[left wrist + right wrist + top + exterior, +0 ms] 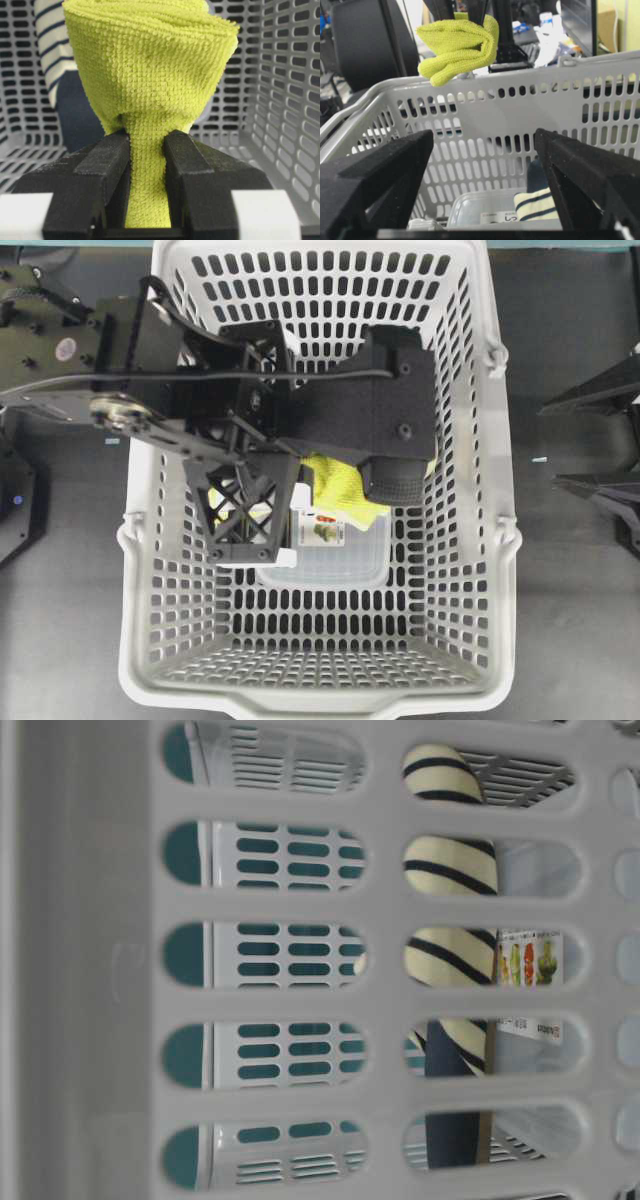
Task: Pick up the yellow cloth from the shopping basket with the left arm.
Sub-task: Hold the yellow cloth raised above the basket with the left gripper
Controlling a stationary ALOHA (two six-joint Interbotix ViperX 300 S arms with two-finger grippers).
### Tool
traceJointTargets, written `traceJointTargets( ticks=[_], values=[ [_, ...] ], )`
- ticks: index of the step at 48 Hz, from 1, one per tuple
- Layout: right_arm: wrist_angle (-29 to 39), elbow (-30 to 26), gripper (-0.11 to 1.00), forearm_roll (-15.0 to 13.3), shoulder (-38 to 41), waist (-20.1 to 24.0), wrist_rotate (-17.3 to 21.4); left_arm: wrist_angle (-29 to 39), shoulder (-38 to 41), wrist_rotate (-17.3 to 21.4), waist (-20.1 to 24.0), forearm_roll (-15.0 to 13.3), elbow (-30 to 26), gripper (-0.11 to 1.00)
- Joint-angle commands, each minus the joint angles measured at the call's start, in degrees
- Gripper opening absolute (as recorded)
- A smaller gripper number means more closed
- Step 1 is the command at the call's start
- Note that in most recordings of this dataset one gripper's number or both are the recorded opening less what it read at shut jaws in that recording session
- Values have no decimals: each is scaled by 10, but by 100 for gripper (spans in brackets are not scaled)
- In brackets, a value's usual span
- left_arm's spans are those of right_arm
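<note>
The yellow cloth [150, 65] hangs bunched from my left gripper [147, 145], whose black fingers [100, 165] are shut on its narrow pinched part. In the right wrist view the cloth [460, 47] is held above the rim of the grey shopping basket [520, 125]. In the overhead view the left arm reaches over the basket [480, 540], and the cloth [340, 490] shows under the gripper [372, 476]. My right gripper [482, 145] is open and empty, outside the basket at the right [552, 444].
A cream slipper with navy stripes [52, 45] lies in the basket, also seen in the right wrist view [540, 205] and through the wall slots [450, 865]. A clear labelled plastic container [330, 550] sits on the basket floor. The basket walls [290, 100] are below the left gripper.
</note>
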Motion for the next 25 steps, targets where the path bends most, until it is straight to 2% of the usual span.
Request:
traceJointTargets(
  ticks=[1, 25],
  values=[
    [-6, -4, 78, 2, 3, 1, 1, -3, -7, -2, -1, 2, -6, 17],
    [-6, 3, 78, 3, 1, 1, 0, 1, 2, -1, 0, 3, -7, 17]
  ],
)
